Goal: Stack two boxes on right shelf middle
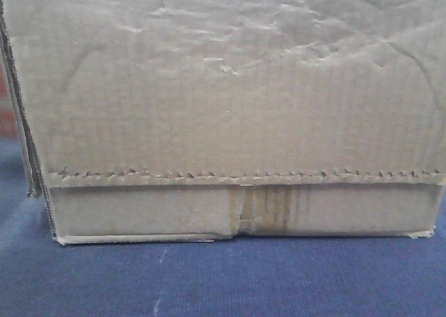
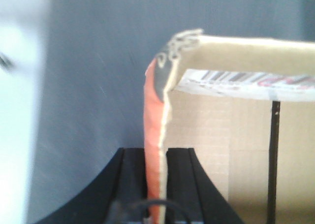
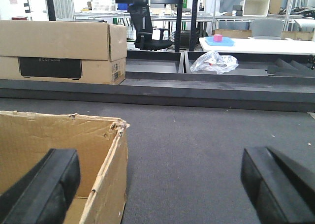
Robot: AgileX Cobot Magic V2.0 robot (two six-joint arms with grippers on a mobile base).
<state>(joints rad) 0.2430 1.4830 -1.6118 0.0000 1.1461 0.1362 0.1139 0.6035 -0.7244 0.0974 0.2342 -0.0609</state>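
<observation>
Pinching the box (image 2: 236,150) wall, left hand (image 2: 156,157) holds it; right hand (image 3: 160,162) gapes wide.

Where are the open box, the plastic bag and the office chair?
open box (image 3: 59,133): right wrist view, on its inner wall.
plastic bag (image 3: 214,62): right wrist view, its crumpled middle.
office chair (image 3: 141,11): right wrist view, its backrest.

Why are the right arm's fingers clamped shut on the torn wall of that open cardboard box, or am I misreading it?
They are not clamped shut. The right wrist view shows the right arm's fingers wide apart, one inside the open cardboard box and one outside it, with the torn wall between them ungripped.
</observation>
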